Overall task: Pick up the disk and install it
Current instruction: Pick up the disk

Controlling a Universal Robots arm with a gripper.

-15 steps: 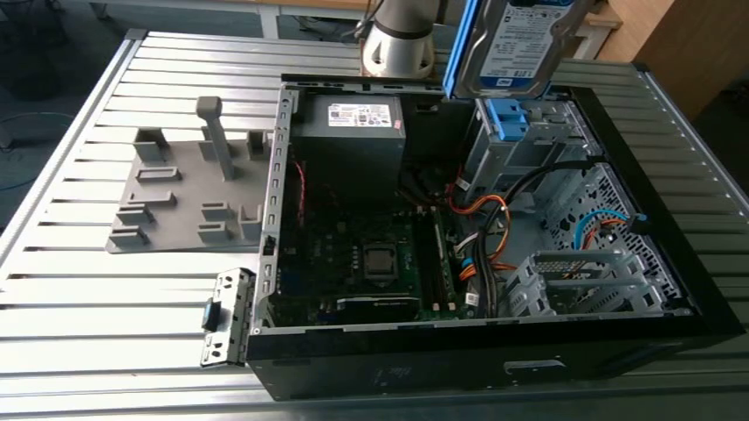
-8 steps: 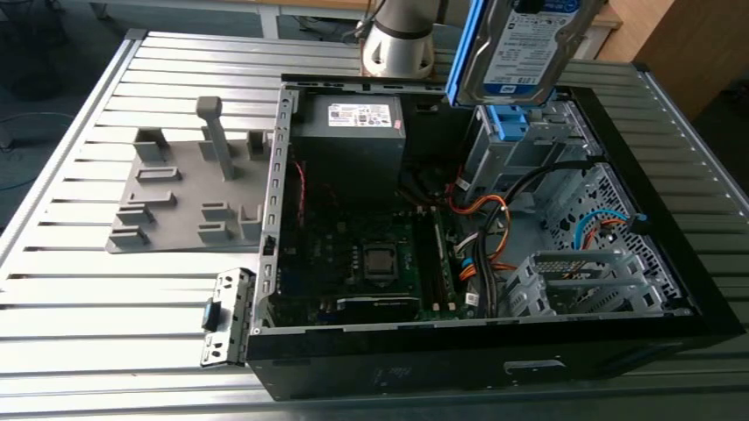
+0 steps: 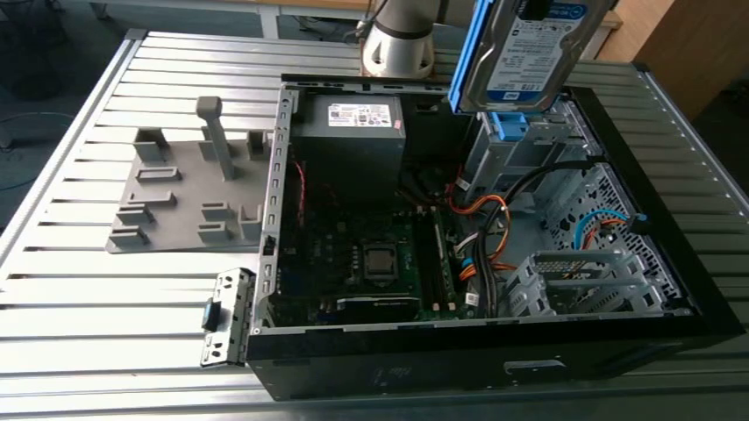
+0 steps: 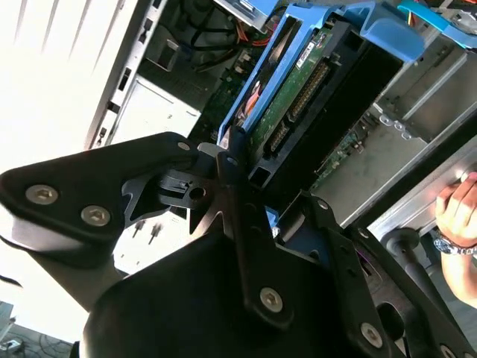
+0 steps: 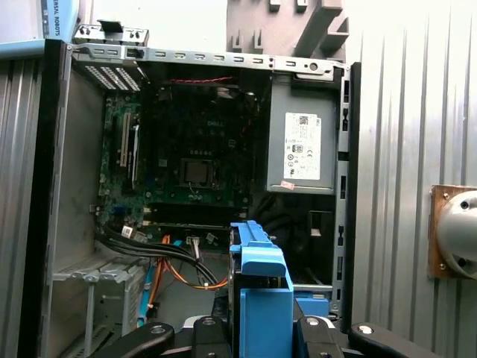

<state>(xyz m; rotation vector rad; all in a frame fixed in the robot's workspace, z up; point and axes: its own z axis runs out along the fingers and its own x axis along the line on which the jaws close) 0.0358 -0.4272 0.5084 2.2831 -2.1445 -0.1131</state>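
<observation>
Disk (image 3: 524,54) stands on end, clenched in the jaws of the gripper (image 5: 262,328) — its long axis pointing down at the bay (image 3: 532,151) just below, by the case's (image 3: 276,175) far edge.

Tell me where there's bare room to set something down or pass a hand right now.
Bare table: at the exterior view's left, bordered by the grey fixture, the case and the table's near edge; also a strip at the exterior view's right of the case. Crowded: cables between motherboard and drive cage, close to the held disk.
</observation>
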